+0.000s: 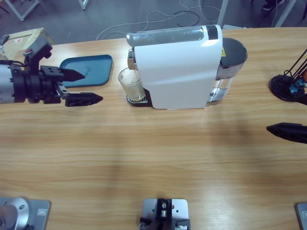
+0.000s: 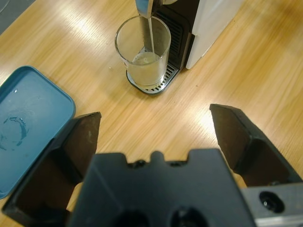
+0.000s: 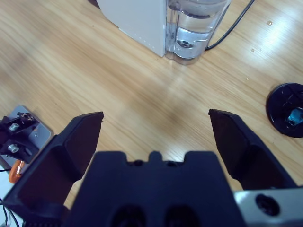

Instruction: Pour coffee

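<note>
A clear glass (image 1: 130,84) stood on the drip grate (image 2: 152,86) of the white coffee machine (image 1: 177,67), directly under the spout (image 2: 144,6). A thin stream ran from the spout into the glass, and a small amount of pale coffee (image 2: 147,71) lay in its bottom. The left gripper (image 1: 84,86) hovered over the table (image 1: 153,158) to one side of the glass, jaws spread apart and holding nothing, just beside a blue tray (image 1: 88,70). The right gripper (image 3: 156,130) was also spread apart and empty, over bare wood near the machine's water tank (image 3: 195,28) and a round black base (image 3: 285,109).
</note>
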`<state>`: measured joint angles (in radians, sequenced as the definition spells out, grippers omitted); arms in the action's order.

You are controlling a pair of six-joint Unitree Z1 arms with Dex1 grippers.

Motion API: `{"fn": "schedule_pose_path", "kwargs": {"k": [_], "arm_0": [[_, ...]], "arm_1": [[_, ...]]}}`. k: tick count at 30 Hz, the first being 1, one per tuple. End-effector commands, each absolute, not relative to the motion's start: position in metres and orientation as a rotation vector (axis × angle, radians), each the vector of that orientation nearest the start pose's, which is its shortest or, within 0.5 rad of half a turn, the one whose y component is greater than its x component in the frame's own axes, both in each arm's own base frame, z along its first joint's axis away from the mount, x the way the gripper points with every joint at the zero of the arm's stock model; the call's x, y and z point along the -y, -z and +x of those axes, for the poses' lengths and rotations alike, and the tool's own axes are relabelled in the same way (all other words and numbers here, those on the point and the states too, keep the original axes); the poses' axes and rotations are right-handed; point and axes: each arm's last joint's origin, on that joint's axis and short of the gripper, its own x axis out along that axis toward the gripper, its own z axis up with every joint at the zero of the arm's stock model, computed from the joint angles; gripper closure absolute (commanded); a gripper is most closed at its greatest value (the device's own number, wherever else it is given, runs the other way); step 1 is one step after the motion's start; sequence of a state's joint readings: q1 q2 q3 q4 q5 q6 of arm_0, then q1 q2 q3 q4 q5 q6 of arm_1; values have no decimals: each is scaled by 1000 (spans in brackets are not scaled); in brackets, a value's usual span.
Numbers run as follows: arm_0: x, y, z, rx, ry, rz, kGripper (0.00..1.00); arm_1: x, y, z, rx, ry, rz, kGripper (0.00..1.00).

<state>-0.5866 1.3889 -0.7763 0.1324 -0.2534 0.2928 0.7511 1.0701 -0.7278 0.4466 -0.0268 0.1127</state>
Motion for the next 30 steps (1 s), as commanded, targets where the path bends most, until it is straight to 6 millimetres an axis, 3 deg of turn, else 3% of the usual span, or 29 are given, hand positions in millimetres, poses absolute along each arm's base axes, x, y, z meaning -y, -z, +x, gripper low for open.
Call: {"fn": "schedule_pose_path", "kwargs": {"k": [1, 12, 23, 30], "arm_0": [[139, -285, 188, -658, 902, 391, 0], [138, -284, 185, -656, 904, 390, 0], [134, -297, 173, -591, 987, 343, 0], [135, -290, 192, -495, 1055, 373, 4]], "arm_1": [[-89, -301, 94, -775, -670, -205, 0], [-88, -302, 92, -769, -677, -207, 0], [-86, -299, 90, -772, -675, -210, 0], [-87, -298, 91, -777, -676, -211, 0]]}}
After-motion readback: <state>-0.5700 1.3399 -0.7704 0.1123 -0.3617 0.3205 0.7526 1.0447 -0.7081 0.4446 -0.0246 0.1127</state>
